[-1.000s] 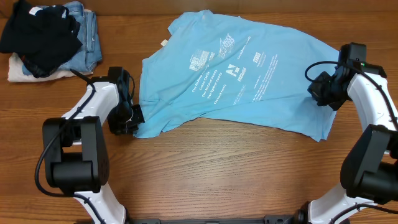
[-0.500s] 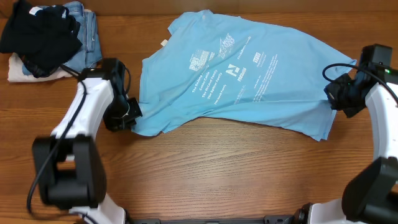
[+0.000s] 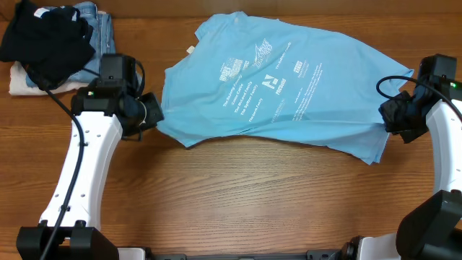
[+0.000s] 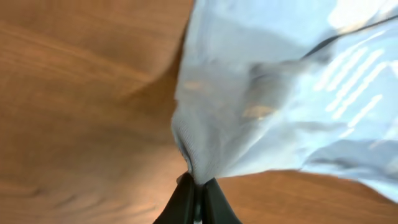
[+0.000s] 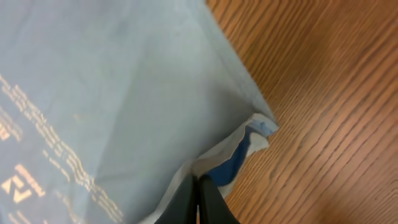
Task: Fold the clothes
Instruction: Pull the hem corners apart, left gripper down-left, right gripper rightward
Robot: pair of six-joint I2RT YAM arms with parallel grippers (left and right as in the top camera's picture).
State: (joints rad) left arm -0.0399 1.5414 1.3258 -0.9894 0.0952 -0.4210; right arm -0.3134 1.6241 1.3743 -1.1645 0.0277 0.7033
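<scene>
Left gripper [image 3: 151, 113] pinched tight on the T-shirt [image 3: 303, 108] at its left edge, cloth bunched at the closed jaws in the wrist view; right gripper [image 3: 395, 119] clamped on its right edge. T-shirt lies spread print-side up across the wooden table [image 3: 253, 202]; black garment [image 3: 43, 40] and jeans [image 3: 105, 36] piled at the far left corner, well apart from it.

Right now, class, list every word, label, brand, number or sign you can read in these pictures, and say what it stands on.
T-shirt, white logos and text lines, overhead view: too small to read.
Same shirt's print, right wrist view: faint, unreadable.
No other writing shows; nothing can be quoted.
</scene>
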